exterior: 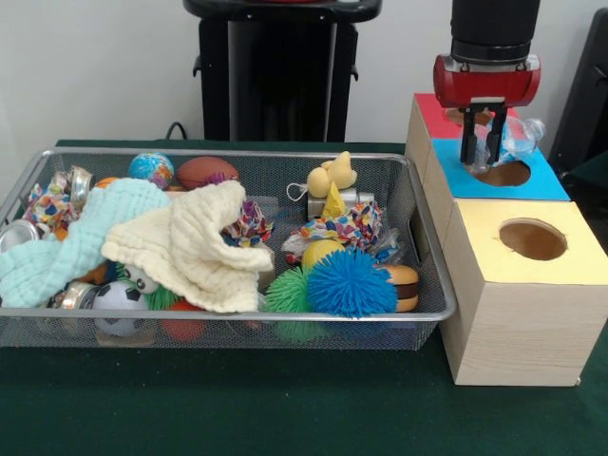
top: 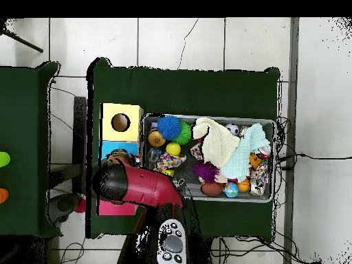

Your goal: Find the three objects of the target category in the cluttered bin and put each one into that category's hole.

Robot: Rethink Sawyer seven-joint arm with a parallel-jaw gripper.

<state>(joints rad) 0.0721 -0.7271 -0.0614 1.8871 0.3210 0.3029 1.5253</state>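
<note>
A green-covered table (exterior: 285, 408) carries a wire mesh bin (exterior: 432, 313) and, touching the bin's right end in the front view, a wooden sorting box (exterior: 518, 337) with three coloured top panels, each assigned one hole: the yellow panel (exterior: 570, 271) nearest the camera with its round hole (exterior: 533, 239) fully visible, the blue panel (exterior: 546, 180) behind it with its hole (exterior: 503, 174) partly visible, and the red panel (exterior: 427, 116) farthest back, whose hole is partly hidden behind the gripper. The red and black arm (top: 141, 185) reaches over the box; its gripper (exterior: 484, 142) hangs directly above the blue panel's hole, its fingers set narrow around a crumpled clear plastic bottle (exterior: 513, 141) that projects to the right in the front view. Inside the bin lie two knitted cloths, one pale aqua (exterior: 71, 242) at the left end and one cream (exterior: 195, 242) beside it toward the centre. Right of the cream cloth sit two spiky balls, one blue (exterior: 351, 282) and one green (exterior: 288, 293), touching each other, with one toy hamburger (exterior: 404, 287) against the blue ball's right side. Behind them stands one yellow rubber duck (exterior: 334, 176). Along the bin's back wall lie one globe ball (exterior: 151, 168) and one brown football (exterior: 206, 172) side by side. One soccer ball (exterior: 119, 302) sits at the front left corner, and two crushed metal cans (exterior: 19, 233) (exterior: 78, 180) rest at the left end.
</note>
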